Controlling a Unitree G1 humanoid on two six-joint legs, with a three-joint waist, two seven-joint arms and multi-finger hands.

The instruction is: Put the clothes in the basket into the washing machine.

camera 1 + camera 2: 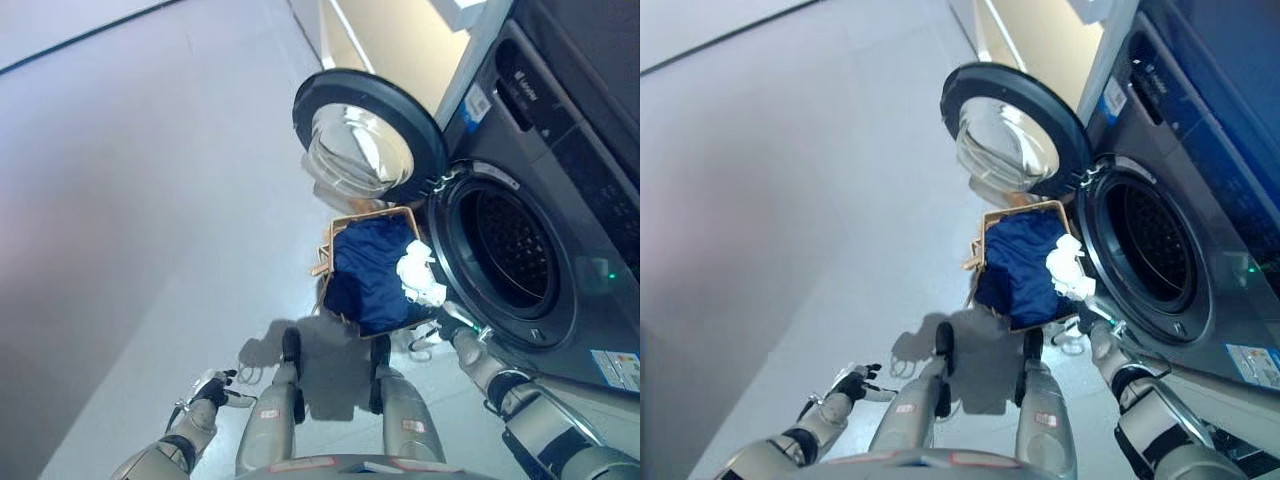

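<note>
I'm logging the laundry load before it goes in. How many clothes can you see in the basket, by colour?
Dark blue clothes: 1 visible mass, filling the basket; single items cannot be told apart.
White clothes: 1 bunch, on the blue at the side toward the open washing machine.
Total: 2 visible.

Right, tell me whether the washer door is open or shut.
Open. The round door is swung fully aside from the washing machine, so the dark perforated drum shows, with the basket just before it.
</note>
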